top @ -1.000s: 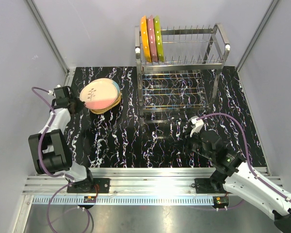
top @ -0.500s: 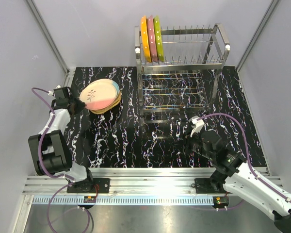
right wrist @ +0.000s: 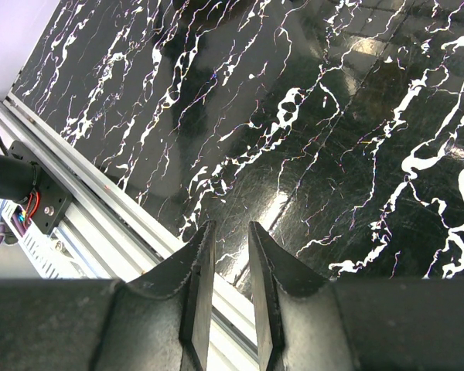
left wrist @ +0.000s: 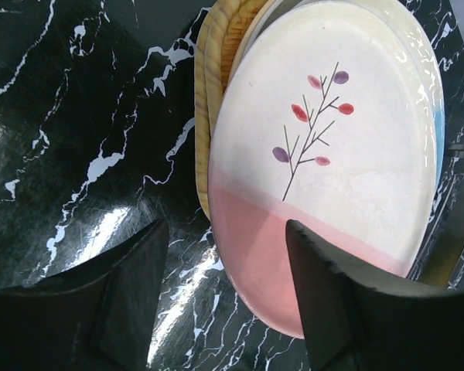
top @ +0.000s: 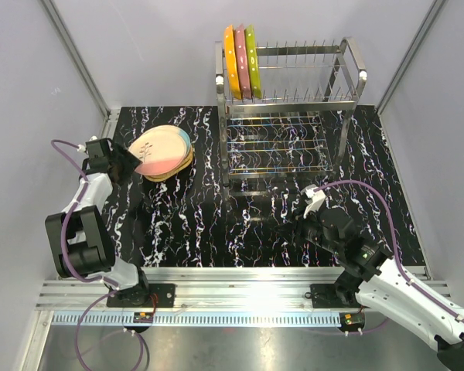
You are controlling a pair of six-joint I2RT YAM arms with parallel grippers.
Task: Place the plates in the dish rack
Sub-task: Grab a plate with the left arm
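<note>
A stack of plates [top: 164, 152] lies at the left of the table; the top one [left wrist: 325, 154] is cream with a leaf twig and a pink band, over tan plates [left wrist: 209, 85] and a light blue one. My left gripper [top: 127, 164] [left wrist: 228, 259] is open at the stack's left edge, the pink rim between its fingers without being pinched. In the dish rack [top: 354, 66] three plates stand upright at the upper tier's left end: orange [top: 230, 54], pink [top: 242, 58], lime-green [top: 252, 54]. My right gripper [top: 305, 230] [right wrist: 230, 228] hovers low near the front, jaws a narrow gap apart, nothing between them.
The black marbled table [top: 216, 224] stretches between the stack and the rack. An aluminium rail [top: 232, 278] [right wrist: 100, 201] runs along the near edge. The rack's lower tier [top: 278, 147] holds nothing. Grey walls close in the sides and back.
The left gripper's jaws have opened from shut on the top plate's rim to wide apart. The top plate has settled back onto the stack. The right arm has not moved.
</note>
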